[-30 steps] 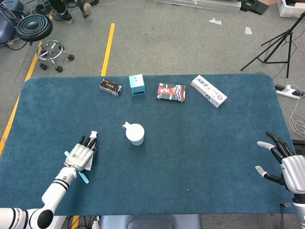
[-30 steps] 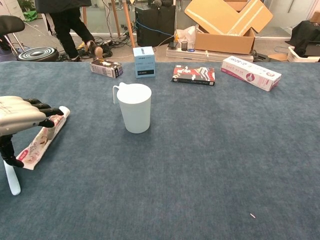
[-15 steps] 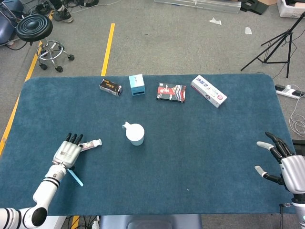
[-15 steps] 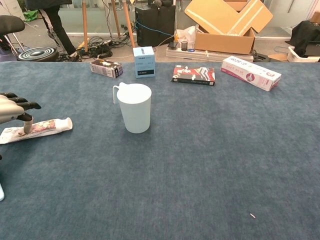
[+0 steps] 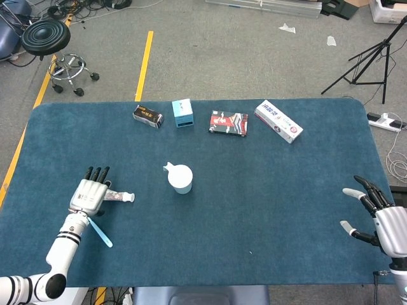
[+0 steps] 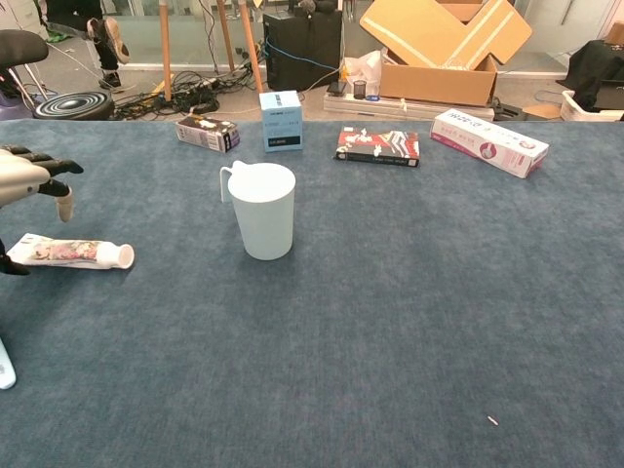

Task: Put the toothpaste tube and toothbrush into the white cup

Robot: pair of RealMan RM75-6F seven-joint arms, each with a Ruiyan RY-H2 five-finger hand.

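The white cup (image 5: 180, 178) (image 6: 264, 210) stands upright near the table's middle, handle to the left. Left of it the toothpaste tube (image 5: 121, 197) (image 6: 70, 253) lies flat, its cap end toward the cup. My left hand (image 5: 89, 192) (image 6: 29, 179) hovers over the tube's tail end with fingers stretched out and holds nothing. The light blue toothbrush (image 5: 100, 232) (image 6: 5, 369) sticks out from under that hand's wrist. My right hand (image 5: 376, 213) rests open at the table's front right edge, far from everything; the chest view does not show it.
Along the far side sit a dark small box (image 5: 147, 115), a light blue box (image 5: 183, 113), a red-black packet (image 5: 228, 122) and a white toothpaste carton (image 5: 278, 121). The blue table cloth (image 5: 267, 210) stretches far behind my left hand.
The tube has swung from pointing away to lying crosswise, cap toward the cup. My left hand has slid left and lifted off it. The right hand has stayed put.
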